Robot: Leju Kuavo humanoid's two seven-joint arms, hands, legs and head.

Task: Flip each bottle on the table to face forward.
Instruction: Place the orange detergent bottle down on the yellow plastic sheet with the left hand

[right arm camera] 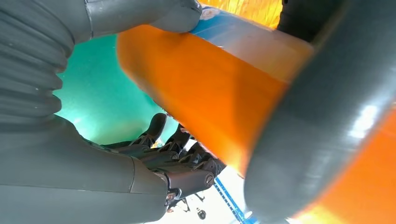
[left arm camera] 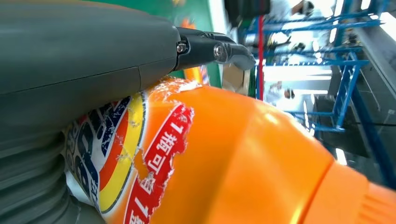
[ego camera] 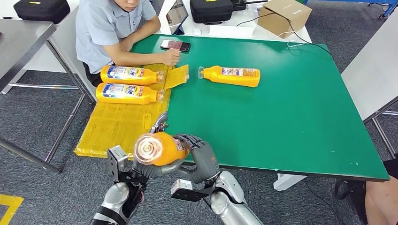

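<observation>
I hold an orange bottle (ego camera: pixel 162 149) in the air over the table's near edge, its clear cap end turned toward the head camera. My left hand (ego camera: pixel 149 165) grips it from below and the left, and my right hand (ego camera: pixel 202 158) grips it from the right. In the left wrist view the bottle's torn label (left arm camera: pixel 154 158) lies against my left hand (left arm camera: pixel 84 56). The right wrist view has the bottle (right arm camera: pixel 201 88) close against my right hand (right arm camera: pixel 70 177). Two more bottles (ego camera: pixel 129 75) (ego camera: pixel 126 93) lie label-up on a yellow mat (ego camera: pixel 117 126). A third bottle (ego camera: pixel 232 76) lies on the green table (ego camera: pixel 291 122).
A person sits at the table's far left corner, one hand (ego camera: pixel 171 56) resting on the green top by a phone (ego camera: pixel 175 45). Behind are a tablet (ego camera: pixel 176 14), a black case (ego camera: pixel 211 10) and a cardboard box (ego camera: pixel 284 16). Grey tables flank both sides.
</observation>
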